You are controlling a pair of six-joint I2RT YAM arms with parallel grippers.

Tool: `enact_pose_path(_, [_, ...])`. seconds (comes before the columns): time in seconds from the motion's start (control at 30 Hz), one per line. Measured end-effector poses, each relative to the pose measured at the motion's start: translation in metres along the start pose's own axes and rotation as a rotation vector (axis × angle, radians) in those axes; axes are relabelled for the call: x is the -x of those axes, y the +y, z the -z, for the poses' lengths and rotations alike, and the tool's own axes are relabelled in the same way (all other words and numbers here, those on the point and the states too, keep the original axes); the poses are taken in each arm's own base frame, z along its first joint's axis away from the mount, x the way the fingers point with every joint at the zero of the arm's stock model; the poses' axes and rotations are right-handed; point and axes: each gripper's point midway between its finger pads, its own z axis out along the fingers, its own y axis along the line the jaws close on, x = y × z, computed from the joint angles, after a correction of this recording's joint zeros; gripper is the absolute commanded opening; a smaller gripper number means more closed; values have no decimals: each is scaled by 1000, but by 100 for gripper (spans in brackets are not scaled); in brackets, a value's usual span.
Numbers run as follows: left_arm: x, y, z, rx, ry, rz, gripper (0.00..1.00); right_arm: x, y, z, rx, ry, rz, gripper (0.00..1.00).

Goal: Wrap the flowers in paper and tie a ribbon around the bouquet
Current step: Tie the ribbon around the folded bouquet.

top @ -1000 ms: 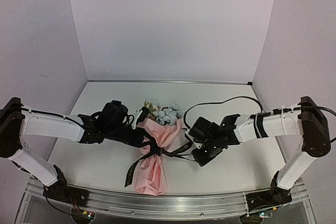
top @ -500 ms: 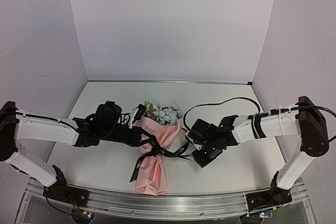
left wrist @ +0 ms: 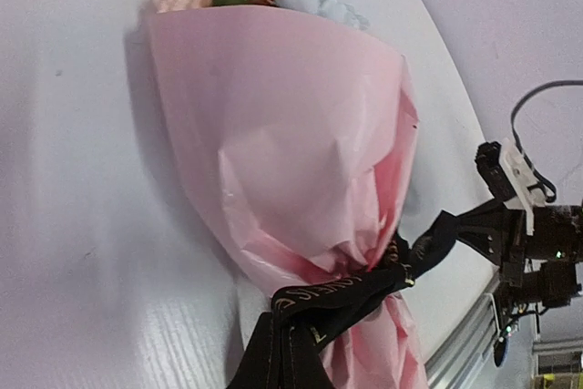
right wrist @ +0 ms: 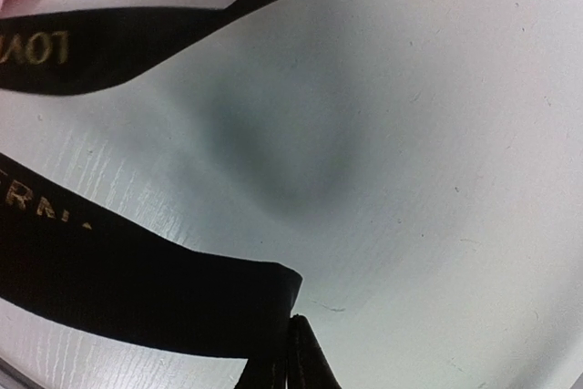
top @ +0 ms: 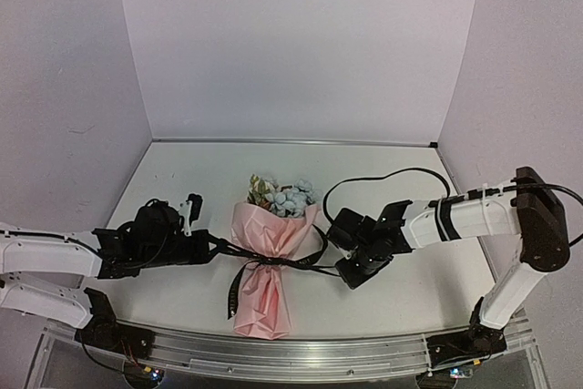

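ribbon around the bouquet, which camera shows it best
Left wrist: the ribbon is close up, cinched round the pink paper. Top external shows it small; right wrist shows only two strands over the table.

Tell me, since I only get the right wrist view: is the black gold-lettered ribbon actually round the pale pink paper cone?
Observer: Yes. From above, the black gold-lettered ribbon cinches the pale pink paper cone at its narrow waist.
Operator: Where is the left gripper?
Observer: The left gripper is out to the cone's left, shut on one ribbon end.
Operator: And the flowers?
Observer: The pale blue and cream blooms poke out of the cone's wide far end.
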Motion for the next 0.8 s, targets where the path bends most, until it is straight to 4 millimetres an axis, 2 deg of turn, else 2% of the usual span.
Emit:
enact_pose_path(0.27, [-4, 45, 9, 153, -71, 159, 0, 4, -10, -3, -68, -30, -47, 0])
enact_pose_path(0.4, [-1, 59, 4, 184, -74, 234, 0, 3, -20, -5, -120, -64, -65, 0])
enact_pose_path(0.5, [-9, 69, -6, 201, -29, 269, 0, 2, -30, -3, -162, -109, -83, 0])
enact_pose_path(0.67, [-20, 67, -20, 174, 41, 295, 0, -4, -54, 6, -199, -180, -160, 0])
enact_pose_path(0.8, [-17, 56, -30, 134, 60, 301, 0, -9, -69, 8, -221, -206, -221, 0])
